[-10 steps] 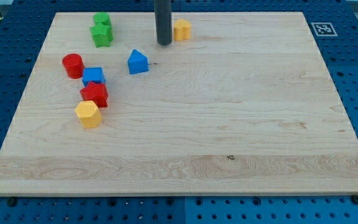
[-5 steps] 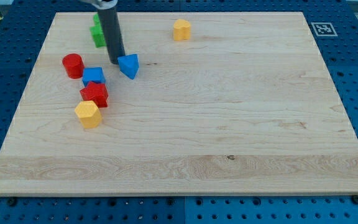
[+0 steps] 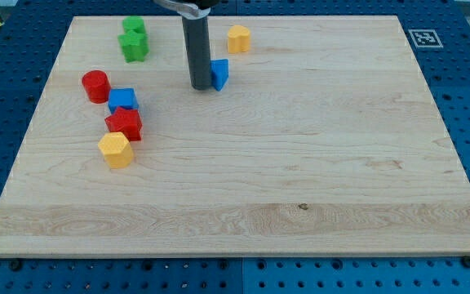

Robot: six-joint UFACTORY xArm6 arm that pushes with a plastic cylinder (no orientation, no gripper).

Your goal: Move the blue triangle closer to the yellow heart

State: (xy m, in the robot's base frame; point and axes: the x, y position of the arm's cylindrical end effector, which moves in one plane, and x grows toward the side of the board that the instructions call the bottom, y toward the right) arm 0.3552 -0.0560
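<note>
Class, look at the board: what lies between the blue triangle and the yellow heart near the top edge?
Nothing: in the camera view, only bare wood separates the blue triangle from the yellow heart. My tip sits against the triangle's left side.

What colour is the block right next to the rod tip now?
Blue: the blue triangle, at my tip's right in the camera view, the only view.

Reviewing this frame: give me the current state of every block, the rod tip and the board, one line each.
my tip: on the board, against the blue triangle's left side
blue triangle: below-left of the yellow heart, apart from it
yellow heart: alone near the view's top
green blocks: two, touching
red cylinder: upright
blue cube: touching the red star
red star: between cube and yellow hexagon
yellow hexagon: lowest block
board: flat
</note>
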